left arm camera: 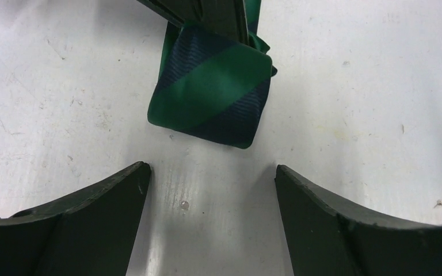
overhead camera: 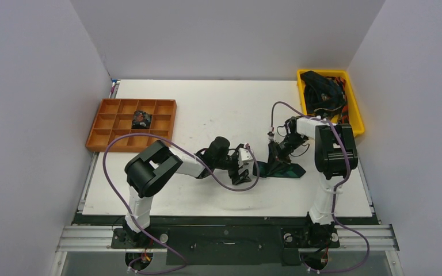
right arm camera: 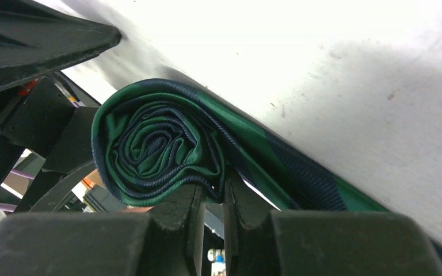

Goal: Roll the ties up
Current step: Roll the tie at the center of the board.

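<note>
I see the green tie [overhead camera: 280,169] lying on the table [overhead camera: 207,103] between the two arms, right of centre and towards the near edge. It is navy with broad green stripes. My right wrist view shows one end wound into a tight spiral [right arm camera: 155,144], with the loose length running away flat across the table.

The right gripper [overhead camera: 276,155] comes down on that coil from above. Its fingers [right arm camera: 184,210] are drawn almost together just under the roll, and the outer layer of cloth looks nipped between their tips (only a thin slit of daylight shows lower down).

The left gripper [left arm camera: 210,172] sits low over the table with its jaws spread wide and holding nothing. The wound end of the tie [left arm camera: 210,92] lies just beyond its tips, apart from both fingers.

Far left, an orange tray [overhead camera: 106,123] of compartments holds one dark rolled tie [overhead camera: 141,119] in its middle row. At the far right corner, a yellow bin [overhead camera: 354,100] holds a heap of dark ties [overhead camera: 322,89].
</note>
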Controlling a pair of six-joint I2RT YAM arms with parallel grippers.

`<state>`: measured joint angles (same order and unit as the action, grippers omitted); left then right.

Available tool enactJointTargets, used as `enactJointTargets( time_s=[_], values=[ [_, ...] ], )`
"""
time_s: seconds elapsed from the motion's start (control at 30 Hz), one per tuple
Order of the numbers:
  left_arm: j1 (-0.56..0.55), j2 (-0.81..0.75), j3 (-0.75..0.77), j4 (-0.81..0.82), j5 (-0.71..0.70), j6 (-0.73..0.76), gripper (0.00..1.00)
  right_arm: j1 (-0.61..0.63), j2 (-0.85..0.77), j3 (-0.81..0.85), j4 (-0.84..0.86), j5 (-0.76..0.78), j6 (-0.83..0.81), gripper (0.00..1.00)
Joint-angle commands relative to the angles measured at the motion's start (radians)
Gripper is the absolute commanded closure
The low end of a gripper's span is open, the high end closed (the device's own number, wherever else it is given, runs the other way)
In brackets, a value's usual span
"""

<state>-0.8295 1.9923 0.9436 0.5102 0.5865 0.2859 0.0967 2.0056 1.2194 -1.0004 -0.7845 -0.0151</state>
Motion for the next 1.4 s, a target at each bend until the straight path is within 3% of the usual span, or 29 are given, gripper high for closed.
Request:
enactJointTargets(
  time_s=[0.0, 0.43, 0.5, 0.7, 0.8, 0.83, 0.97, 1.1, 1.37],
  values=[
    [-0.001, -0.041, -0.027, 0.111, 0.046, -0.017, 0.21, 0.032, 0.098, 0.033, 0.085, 0.334, -0.036, 1.0],
    [-0.005, 0.034, -0.007, 0.24, 0.091, -0.012, 0.14, 0.183, 0.236, 0.162, -0.031, 0.195, -0.135, 1.0],
    [-0.009, 0.052, 0.005, 0.225, 0.095, -0.004, 0.17, 0.186, 0.239, 0.164, -0.033, 0.161, -0.127, 1.0],
    [-0.01, 0.072, 0.005, 0.134, 0.073, 0.034, 0.52, 0.182, 0.198, 0.152, -0.014, 0.059, -0.117, 1.0],
    [0.001, 0.065, -0.012, 0.094, 0.075, 0.01, 0.72, 0.159, 0.128, 0.129, 0.003, 0.013, -0.105, 0.89],
    [0.01, 0.061, -0.013, 0.073, 0.074, -0.01, 0.79, 0.14, 0.091, 0.118, 0.007, 0.004, -0.104, 0.81],
    [0.024, 0.058, -0.006, -0.001, 0.066, -0.069, 0.87, 0.081, -0.04, 0.076, 0.039, -0.047, -0.083, 0.58],
    [0.024, 0.066, 0.031, -0.074, 0.057, -0.096, 0.89, 0.049, -0.121, 0.042, 0.057, -0.103, -0.063, 0.43],
    [0.025, 0.083, 0.07, -0.137, 0.051, -0.097, 0.89, 0.101, -0.115, 0.035, 0.089, -0.183, -0.014, 0.4]
  ],
)
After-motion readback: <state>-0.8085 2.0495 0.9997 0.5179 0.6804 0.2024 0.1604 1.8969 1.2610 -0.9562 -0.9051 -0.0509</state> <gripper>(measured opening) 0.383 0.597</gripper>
